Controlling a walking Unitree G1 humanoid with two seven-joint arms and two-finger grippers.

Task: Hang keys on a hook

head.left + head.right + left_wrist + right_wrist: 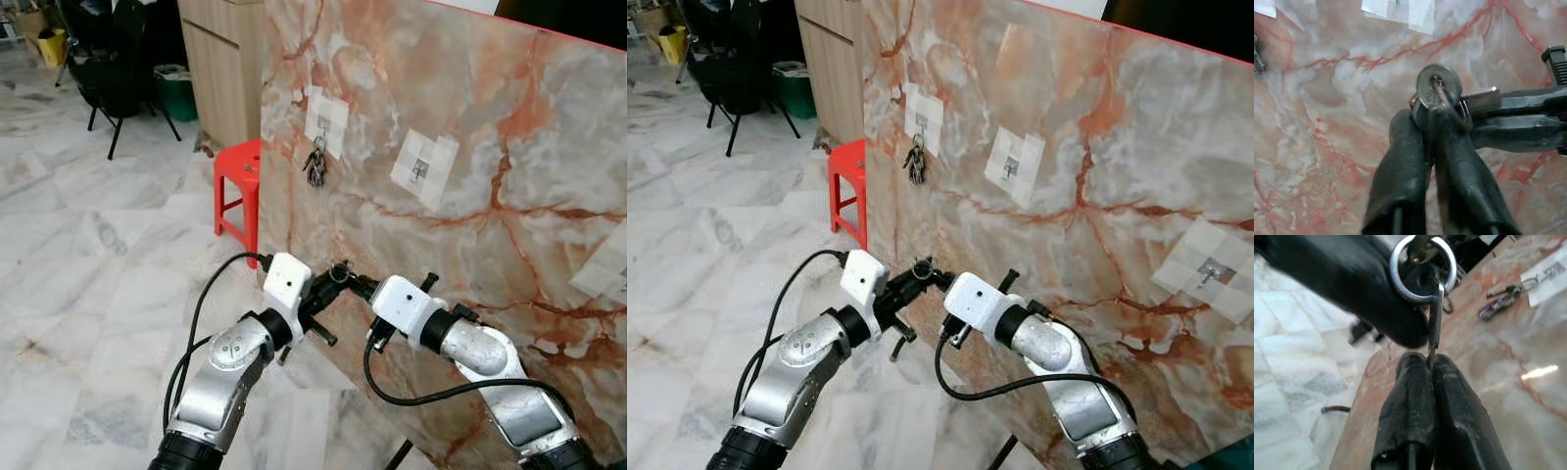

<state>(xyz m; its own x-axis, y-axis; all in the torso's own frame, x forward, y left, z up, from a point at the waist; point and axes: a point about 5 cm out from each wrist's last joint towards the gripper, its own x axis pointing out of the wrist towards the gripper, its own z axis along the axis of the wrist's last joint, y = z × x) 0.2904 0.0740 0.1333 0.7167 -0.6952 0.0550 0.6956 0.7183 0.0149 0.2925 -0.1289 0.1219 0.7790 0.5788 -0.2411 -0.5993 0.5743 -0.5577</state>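
Your left hand (333,277) and right hand (355,282) meet tip to tip in front of the marble panel (509,196). Both are closed on one set of keys (1439,93): the left grips at the key ring (1422,268), the right pinches a key blade. One bunch (315,166) already hangs on the hook (320,125) at 12 o'clock. The hook (421,168) at 1 o'clock is bare. The held keys remain to be hung.
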